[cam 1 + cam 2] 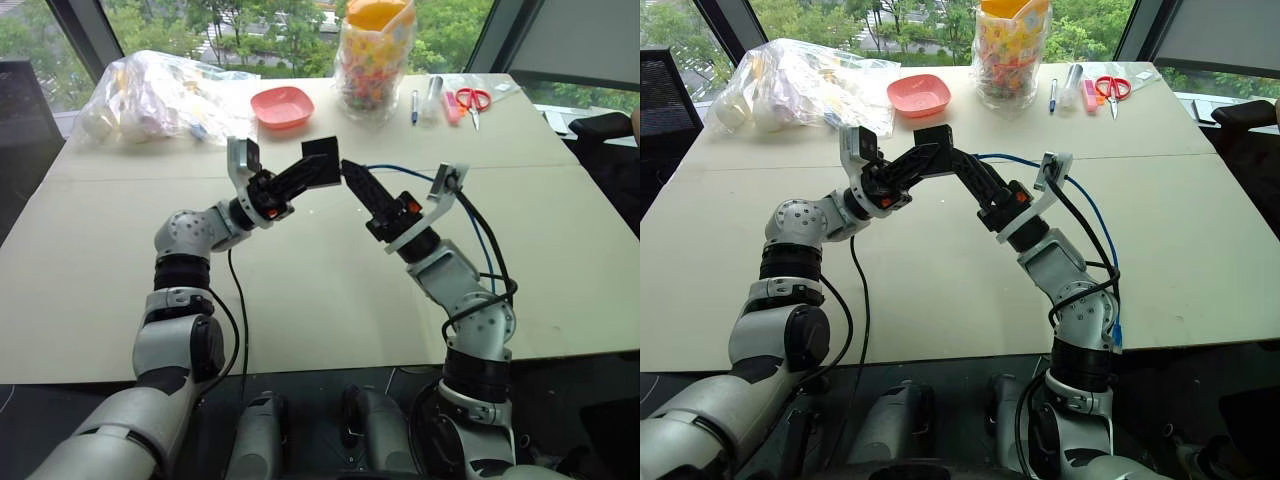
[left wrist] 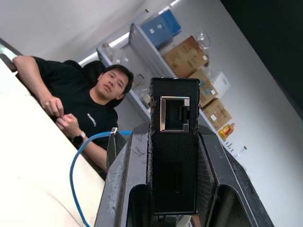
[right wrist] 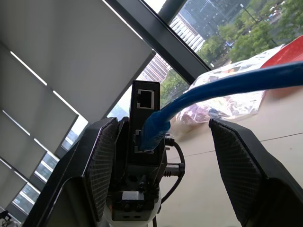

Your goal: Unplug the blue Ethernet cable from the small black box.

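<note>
box: we see the small black box (image 1: 323,160) held up in the air above the tabletop (image 1: 300,290), between the two arms; it looks light, rigid and matte, so it should not slip much.
cable: the blue Ethernet cable (image 3: 222,85) is plugged into the lower port of the box, seen from the right wrist; an upper port stands empty. From there it loops back over the right arm.
feel: we judge the cord soft and springy, the plug small, hard and likely latched; pulling on the cord alone risks straining it.
where to hold: we would grip the plug body right at the port, not the cord further along.
left pincer (image 1: 300,178): clamped on the box, its fingers pressed against both flat sides.
right pincer (image 1: 355,182): fingers apart, standing either side of the cable near the plug, not gripping it.
beyond: a pink bowl (image 1: 282,106), a clear bag (image 1: 150,95) and scissors (image 1: 473,98) lie at the far edge, well apart.
</note>
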Controlling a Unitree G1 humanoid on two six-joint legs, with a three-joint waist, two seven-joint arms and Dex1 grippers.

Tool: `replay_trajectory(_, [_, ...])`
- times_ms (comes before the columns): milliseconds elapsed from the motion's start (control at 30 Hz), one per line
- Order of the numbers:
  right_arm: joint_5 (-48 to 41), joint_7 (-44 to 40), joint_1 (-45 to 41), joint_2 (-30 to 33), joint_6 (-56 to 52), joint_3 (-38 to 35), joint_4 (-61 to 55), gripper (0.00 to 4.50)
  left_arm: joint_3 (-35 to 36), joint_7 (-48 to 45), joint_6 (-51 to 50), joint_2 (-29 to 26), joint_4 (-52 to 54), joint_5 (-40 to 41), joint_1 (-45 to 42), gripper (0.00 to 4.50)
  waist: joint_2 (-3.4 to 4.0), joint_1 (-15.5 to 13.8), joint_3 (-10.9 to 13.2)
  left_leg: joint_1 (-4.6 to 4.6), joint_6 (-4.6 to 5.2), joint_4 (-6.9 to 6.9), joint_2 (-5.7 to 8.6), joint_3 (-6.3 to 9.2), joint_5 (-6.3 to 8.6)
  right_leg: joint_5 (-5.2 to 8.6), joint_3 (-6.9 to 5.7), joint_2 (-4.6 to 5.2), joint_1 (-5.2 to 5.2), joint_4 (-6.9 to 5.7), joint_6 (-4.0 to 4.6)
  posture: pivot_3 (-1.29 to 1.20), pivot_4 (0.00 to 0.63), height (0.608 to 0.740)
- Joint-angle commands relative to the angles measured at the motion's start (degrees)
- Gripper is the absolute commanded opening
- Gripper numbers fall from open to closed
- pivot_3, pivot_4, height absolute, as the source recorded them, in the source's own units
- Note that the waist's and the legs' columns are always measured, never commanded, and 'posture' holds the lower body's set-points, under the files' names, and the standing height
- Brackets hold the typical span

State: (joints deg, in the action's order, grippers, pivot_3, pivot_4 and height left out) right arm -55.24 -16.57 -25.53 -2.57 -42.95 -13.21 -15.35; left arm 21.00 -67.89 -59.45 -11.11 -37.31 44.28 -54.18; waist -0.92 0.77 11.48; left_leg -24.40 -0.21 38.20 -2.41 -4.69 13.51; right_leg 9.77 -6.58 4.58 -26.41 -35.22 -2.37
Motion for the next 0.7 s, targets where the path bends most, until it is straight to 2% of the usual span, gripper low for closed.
replay_trajectory(33, [-0.57,-0.1,-0.1,0.19,1.41,1.13,-0.59,3.2,-0.64,0.22,0.03,-0.05,2.42,1.66,-0.11,0.52,0.0,0.0,0.0,0.0,0.0,0.0,0.0,0.0,0.0,0.0,0.0,0.0,0.0,0.0,0.0,0.0,0.15,0.74])
replay_trajectory(67, [-0.62,-0.1,-0.04,0.18,1.55,1.31,-0.47,3.2,-0.83,0.27,0.17,-0.04,2.49,1.62,-0.06,0.52,0.0,0.0,0.0,0.0,0.0,0.0,0.0,0.0,0.0,0.0,0.0,0.0,0.0,0.0,0.0,0.0,0.15,0.74])
replay_trajectory(167, [-0.63,0.11,0.1,-0.07,2.28,1.77,-0.11,2.38,-0.76,0.54,0.06,-0.07,2.67,1.92,-0.03,0.52,0.0,0.0,0.0,0.0,0.0,0.0,0.0,0.0,0.0,0.0,0.0,0.0,0.0,0.0,0.0,0.0,0.15,0.74])
replay_trajectory(300, [-2.22,0.27,0.09,-0.63,3.18,1.74,-0.01,0.41,-0.83,0.93,-0.01,-0.15,2.98,2.33,0.14,0.52,0.0,0.0,0.0,0.0,0.0,0.0,0.0,0.0,0.0,0.0,0.0,0.0,0.0,0.01,0.0,0.0,0.15,0.74])
replay_trajectory(567, [-7.01,1.23,0.64,-2.16,4.24,1.45,-0.2,0.4,-0.78,2.11,-0.03,-0.11,3.36,3.53,0.43,0.52,0.0,-0.01,0.0,-0.01,0.0,0.0,-0.01,0.01,0.0,0.0,-0.01,0.0,0.0,0.02,0.0,0.0,0.15,0.74])
replay_trajectory(700, [-6.17,1.15,1.3,-1.39,4.24,2.81,-0.16,0.4,-0.87,2.52,0.14,-0.11,3.33,4.06,0.41,0.52,0.0,-0.01,0.0,-0.01,0.0,0.0,-0.01,0.01,0.0,0.0,0.0,0.0,0.0,0.02,0.0,0.0,0.15,0.74])
